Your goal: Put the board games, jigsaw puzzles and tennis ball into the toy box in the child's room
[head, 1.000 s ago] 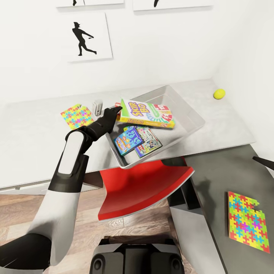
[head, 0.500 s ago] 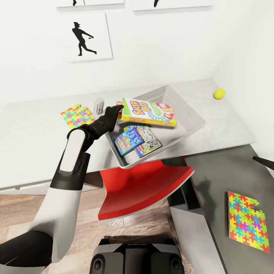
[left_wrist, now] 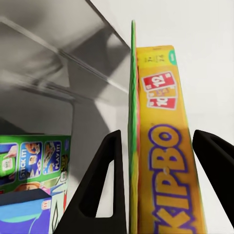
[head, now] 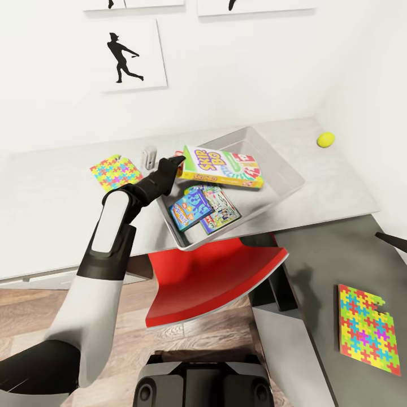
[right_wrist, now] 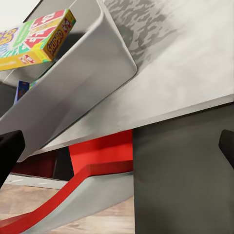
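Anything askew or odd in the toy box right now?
Yes: the Skip-Bo game isn't lying flat. It sits tilted over the toy box, its end between the left gripper fingers, above the two games lying on the box floor. Nothing looks spilled or damaged.

The green-red-yellow Skip-Bo game box sits tilted over the toy box, one end up at the bin's rim, pinched there by the left gripper. The light-grey bin stands on the light part of the table, with the blue game box lying partly on top of the white-green one inside. One jigsaw puzzle is on the light top beside the bin, the other on the dark section. The tennis ball is near the wall, well apart from the bin.
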Tool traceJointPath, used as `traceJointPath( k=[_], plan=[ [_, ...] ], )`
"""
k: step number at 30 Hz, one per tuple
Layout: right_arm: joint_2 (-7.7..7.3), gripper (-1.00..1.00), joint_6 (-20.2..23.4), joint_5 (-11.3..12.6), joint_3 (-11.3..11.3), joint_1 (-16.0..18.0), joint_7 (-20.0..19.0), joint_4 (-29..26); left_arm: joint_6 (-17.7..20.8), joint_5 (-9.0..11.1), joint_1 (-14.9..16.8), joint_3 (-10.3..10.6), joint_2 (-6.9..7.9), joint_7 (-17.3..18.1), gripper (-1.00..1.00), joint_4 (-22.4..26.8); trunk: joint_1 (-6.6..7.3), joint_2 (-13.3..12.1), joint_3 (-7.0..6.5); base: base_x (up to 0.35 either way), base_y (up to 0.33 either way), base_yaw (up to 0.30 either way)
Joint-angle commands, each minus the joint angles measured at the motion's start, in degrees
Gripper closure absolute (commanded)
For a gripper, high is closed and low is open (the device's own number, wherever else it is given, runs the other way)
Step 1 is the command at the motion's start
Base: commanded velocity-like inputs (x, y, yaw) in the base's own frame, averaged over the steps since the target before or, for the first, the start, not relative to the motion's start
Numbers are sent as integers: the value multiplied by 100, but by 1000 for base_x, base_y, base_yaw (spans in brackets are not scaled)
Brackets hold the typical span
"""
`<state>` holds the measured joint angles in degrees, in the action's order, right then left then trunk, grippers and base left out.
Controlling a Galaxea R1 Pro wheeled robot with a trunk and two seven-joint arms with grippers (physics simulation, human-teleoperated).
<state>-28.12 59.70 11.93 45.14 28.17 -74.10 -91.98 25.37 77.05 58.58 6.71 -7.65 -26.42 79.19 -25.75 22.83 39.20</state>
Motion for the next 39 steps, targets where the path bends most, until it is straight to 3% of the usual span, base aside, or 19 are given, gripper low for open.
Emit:
traceJointPath(
  k=[1,39],
  plan=[
    [-2,-100,30,0,3,4,-17,0,3,56,4,-3,-2,-51,100,7,-3,9,7,0,0,0],
    [33,-100,30,-6,-6,-22,-35,-5,3,64,14,-8,-9,73,100,-70,-3,9,132,0,0,-18]
  ],
)
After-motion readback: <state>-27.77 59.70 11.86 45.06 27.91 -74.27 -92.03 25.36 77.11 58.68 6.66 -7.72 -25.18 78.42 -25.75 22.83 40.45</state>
